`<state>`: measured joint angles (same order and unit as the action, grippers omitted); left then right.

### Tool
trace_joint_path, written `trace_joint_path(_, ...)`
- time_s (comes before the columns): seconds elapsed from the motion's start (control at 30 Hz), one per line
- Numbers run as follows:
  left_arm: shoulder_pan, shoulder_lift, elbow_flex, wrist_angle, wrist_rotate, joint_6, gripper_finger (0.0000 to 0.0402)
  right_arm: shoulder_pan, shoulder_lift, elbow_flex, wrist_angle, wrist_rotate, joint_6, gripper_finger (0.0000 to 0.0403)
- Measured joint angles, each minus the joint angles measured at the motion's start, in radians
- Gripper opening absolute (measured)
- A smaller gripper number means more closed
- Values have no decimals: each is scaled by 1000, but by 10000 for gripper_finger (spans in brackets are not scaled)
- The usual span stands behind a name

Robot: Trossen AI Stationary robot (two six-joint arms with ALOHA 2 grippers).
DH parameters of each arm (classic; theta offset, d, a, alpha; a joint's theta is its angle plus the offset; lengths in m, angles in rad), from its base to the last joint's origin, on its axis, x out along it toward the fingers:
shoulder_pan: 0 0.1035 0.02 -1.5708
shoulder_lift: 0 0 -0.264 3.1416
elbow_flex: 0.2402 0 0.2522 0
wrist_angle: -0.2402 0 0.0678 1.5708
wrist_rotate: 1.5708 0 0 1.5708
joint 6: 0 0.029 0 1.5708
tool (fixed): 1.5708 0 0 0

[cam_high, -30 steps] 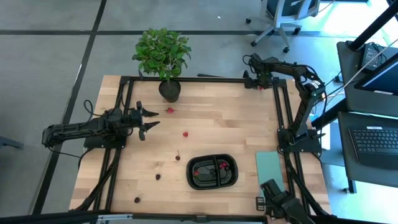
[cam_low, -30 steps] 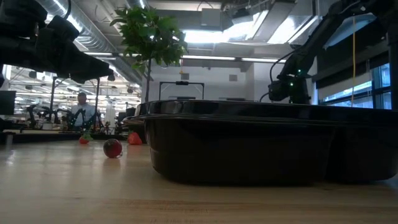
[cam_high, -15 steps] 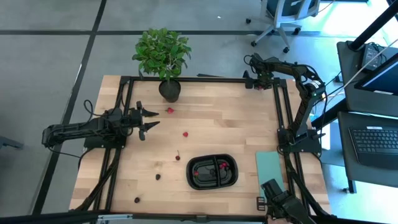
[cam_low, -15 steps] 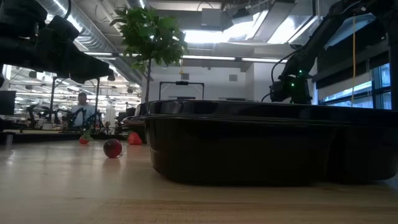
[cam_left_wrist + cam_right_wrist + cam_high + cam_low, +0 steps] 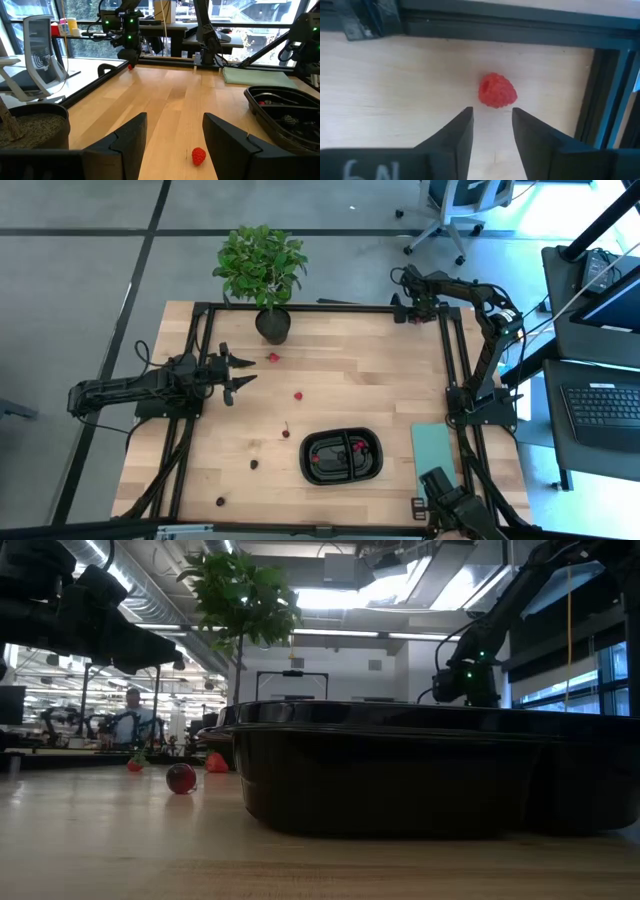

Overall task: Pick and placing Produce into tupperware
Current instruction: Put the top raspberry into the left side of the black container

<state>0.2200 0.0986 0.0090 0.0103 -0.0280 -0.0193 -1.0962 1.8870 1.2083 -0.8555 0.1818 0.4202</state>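
Nothing moved, right hand (image 5: pixel 491 131) above one raspberry (image 5: pixel 497 91), fingers parted

1. The left gripper (image 5: pixel 174 142) hovers over the wooden table (image 5: pixel 165 95), its two dark fingers (image 5: pixel 127 140) spread apart.
2. A red raspberry (image 5: pixel 199 155) lies on the table beyond the fingertips, touching neither.
3. A black tupperware (image 5: pixel 285 117) sits nearby, with dark pieces inside.
4. A pale teal mat (image 5: pixel 252 76) lies beyond the tupperware.
5. The right gripper (image 5: pixel 131 52) reaches down at the table's far edge, a small red piece (image 5: pixel 130 66) at its tip.
6. A plant pot (image 5: pixel 31 127) filled with soil stands beside the left gripper.
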Motion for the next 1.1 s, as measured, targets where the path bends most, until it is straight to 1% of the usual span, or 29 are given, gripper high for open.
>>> trace_joint_path(0.27,0,0,0,0,0,1,186,0,0,0,40,0,16,186)
trace_joint_path(0.47,0,0,0,0,0,1,186,-8,2,0,51,7,-7,201)
trace_joint_path(0.77,0,0,0,0,0,1,186,-24,89,8,56,14,-60,201)
trace_joint_path(0.9,0,0,0,0,0,3,186,-27,94,8,57,13,-65,200)
trace_joint_path(1.0,0,0,0,0,0,3,186,-33,97,18,45,3,-63,191)
trace_joint_path(1.1,0,0,0,0,0,3,186,-34,98,20,43,0,-63,172)
